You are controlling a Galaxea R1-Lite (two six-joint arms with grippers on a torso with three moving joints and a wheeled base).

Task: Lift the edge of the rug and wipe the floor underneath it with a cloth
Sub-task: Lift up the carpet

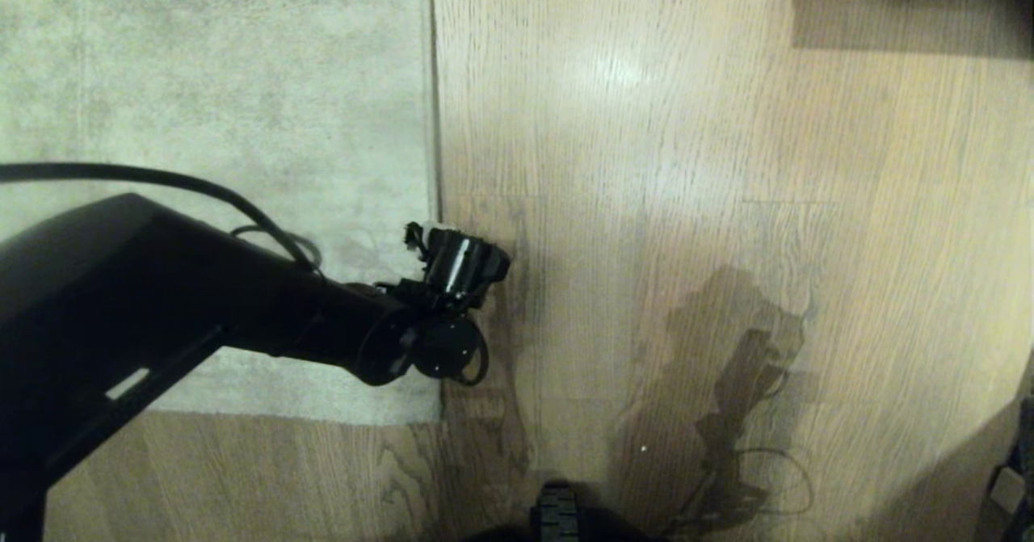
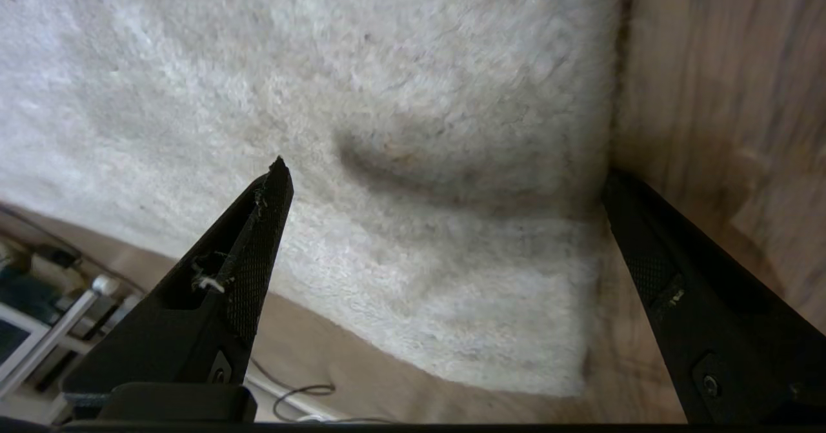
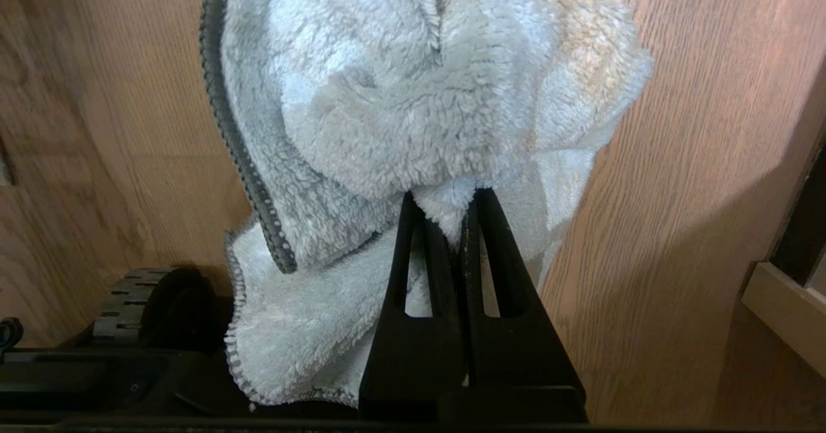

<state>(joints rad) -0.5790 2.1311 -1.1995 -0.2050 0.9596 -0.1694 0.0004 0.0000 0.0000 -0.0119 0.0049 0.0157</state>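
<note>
One wheel of the base [image 1: 559, 514] nearest, low centre of head view, on the floor [image 1: 646, 162]; one floor, oak-grain planks, arm shadow cast across it right of centre.

One cloth [image 3: 413, 97], pale blue-white with grey stitched hem, bunched and hanging from the right gripper [image 3: 450, 210]; fingers [image 3: 413, 271] pinched tight together on a fold of it; seen in right wrist view only, over bare planks, well apart from the rug; that gripper itself outside head view.

One rug, mottled grey-beige, lying flat on left half of head view; near corner beside the left arm; the rug edge [image 1: 434, 122] running straight away from the robot, still down on the floor.

Left gripper [image 2: 445, 175] over that edge just beyond the corner; fingers [image 2: 261, 239] spread wide, holding nothing; one fingertip above the pile, the other over bare floor just outside the hem; edge lying between the two.

Dark furniture shadow [image 1: 905, 9] at far right.
</note>
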